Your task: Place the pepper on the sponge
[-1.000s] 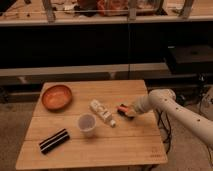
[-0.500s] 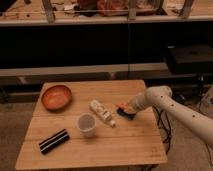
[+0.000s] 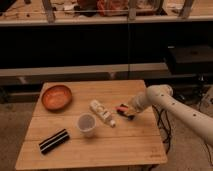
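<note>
**ops:** claw position?

**me:** My gripper (image 3: 129, 110) is low over the right part of the light wooden slatted table (image 3: 100, 150), close to its right edge. My white arm (image 3: 170, 102) comes in from camera-right.

**ops:** spread or clamped?

**me:** Cannot tell from this view.

**ops:** pepper?

**me:** The small slender orange pepper (image 3: 121, 107) is right at the claw tip, sticking out on its camera-left side. I cannot tell whether it is pinched or only touching.

**ops:** sponge?

**me:** The small dark blue rectangular sponge (image 3: 128, 116) lies on the table directly under the claw, partly hidden by it. The pepper is just above the sponge's camera-left end. I cannot tell whether the two touch.

**ops:** neighbours?

**me:**
- The white tube-like plastic bottle (image 3: 102, 113) lies on its side just camera-left of the claw, not touching it.
- The pale translucent cup (image 3: 87, 124) stands upright farther camera-left, a bit nearer the camera than the claw.
- The round orange-brown bowl (image 3: 56, 97) is well apart, camera-left and farther back.
- The black block with white stripes (image 3: 54, 141) is well apart, camera-left, toward the front edge.
</note>
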Available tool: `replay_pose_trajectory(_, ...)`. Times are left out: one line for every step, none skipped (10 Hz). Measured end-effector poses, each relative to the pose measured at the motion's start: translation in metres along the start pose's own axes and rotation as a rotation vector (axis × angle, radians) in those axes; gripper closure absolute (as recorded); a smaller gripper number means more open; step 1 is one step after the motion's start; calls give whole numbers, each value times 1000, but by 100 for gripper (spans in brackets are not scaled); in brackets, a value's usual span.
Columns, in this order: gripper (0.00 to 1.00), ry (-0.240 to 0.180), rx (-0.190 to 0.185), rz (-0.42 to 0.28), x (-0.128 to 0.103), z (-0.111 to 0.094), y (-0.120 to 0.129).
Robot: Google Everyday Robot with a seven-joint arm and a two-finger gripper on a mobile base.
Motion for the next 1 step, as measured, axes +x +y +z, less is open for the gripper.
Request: replay_pose_trajectory(20, 24, -11, -6, 2, 0, 2)
